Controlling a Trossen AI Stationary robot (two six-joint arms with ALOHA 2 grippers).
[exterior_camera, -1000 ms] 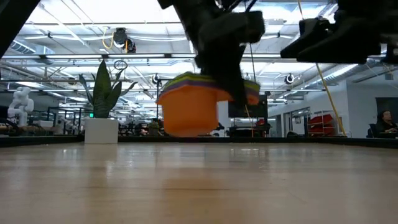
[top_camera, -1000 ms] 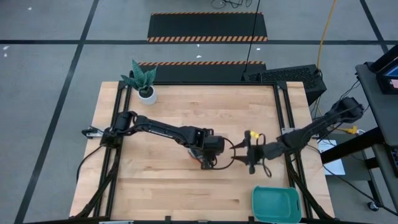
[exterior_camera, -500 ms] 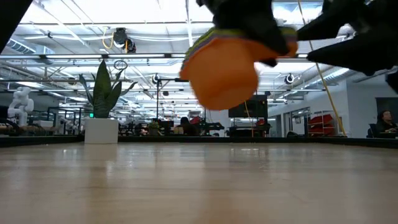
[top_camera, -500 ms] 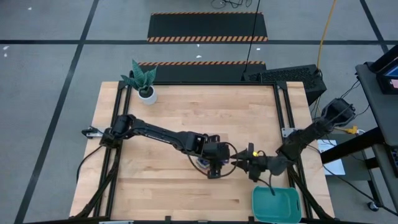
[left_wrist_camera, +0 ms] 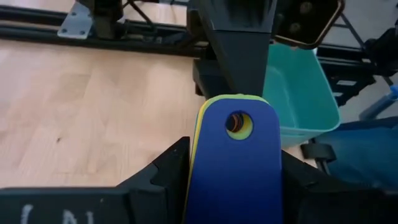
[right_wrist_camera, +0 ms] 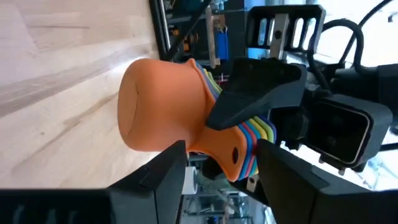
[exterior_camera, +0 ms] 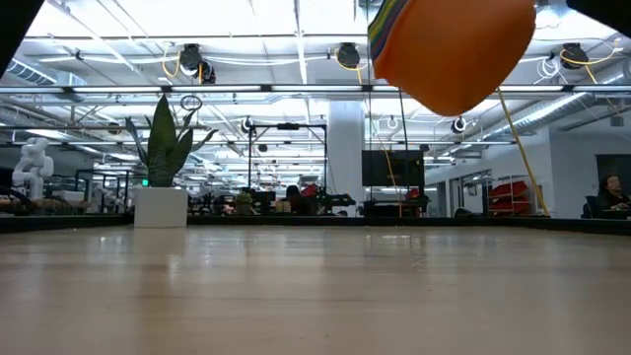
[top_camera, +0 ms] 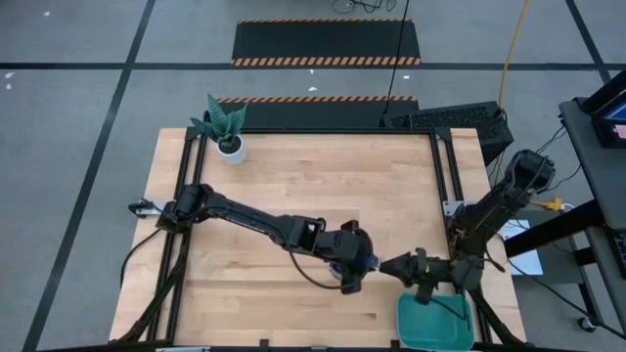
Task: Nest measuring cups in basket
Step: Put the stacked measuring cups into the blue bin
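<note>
The measuring cups are nested in one stack with the orange bowl outermost. The stack also shows in the right wrist view. Its fanned handles have the dark blue one on top. My left gripper is shut on the stack, high above the table near its near right part. My right gripper is open and faces the left one. Its fingers stand on either side of the handles' free ends; I see no touch. The teal basket sits at the near right corner, just nearer than both grippers. My left gripper pinches the stacked handles between its two fingers, one on each long edge. The fingers lie across the handles, whose holed free ends point away from the wrist. The stack is lifted clear of the table and the bowls hang below, slightly tilted.
A white pot with a plant stands at the far left corner. The black table frame runs along the right edge, close to my right arm. The basket's rim also shows in the left wrist view.
My left gripper has carried the cup stack toward the table's right and near edges and upward. In the low view the stack rises and grows larger. My right gripper has moved back toward the near edge and the basket, staying in front of the left gripper.
</note>
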